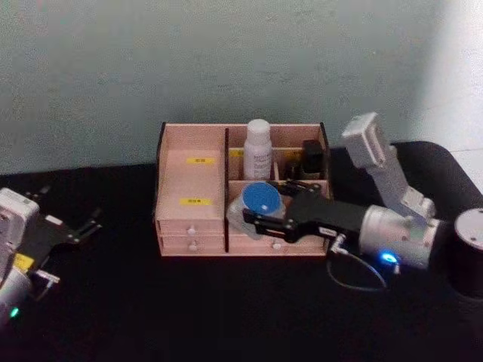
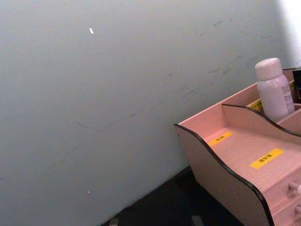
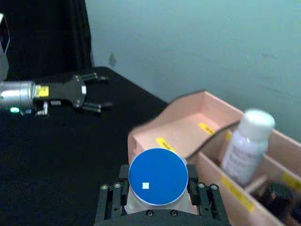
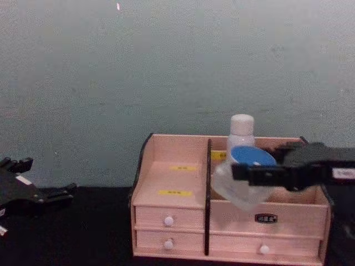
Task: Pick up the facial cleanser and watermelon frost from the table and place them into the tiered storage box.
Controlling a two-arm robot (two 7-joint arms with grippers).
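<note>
The right gripper (image 1: 253, 218) reaches in from the right over the tiered storage box (image 1: 189, 177). Its jaws pinch the watermelon frost (image 1: 263, 200) from either side, just under the blue lid. The jar hangs a little tilted at the near right compartment, its base about level with that compartment's front wall. I cannot tell whether it touches the wood.

Behind it, the facial cleanser (image 1: 257, 151) stands upright in the far right compartment, near the middle divider and apart from the jar.

The left gripper (image 1: 93, 224) rests low over the black table (image 1: 151, 302), well to the left of the box, its fingers spread and holding nothing.
</note>
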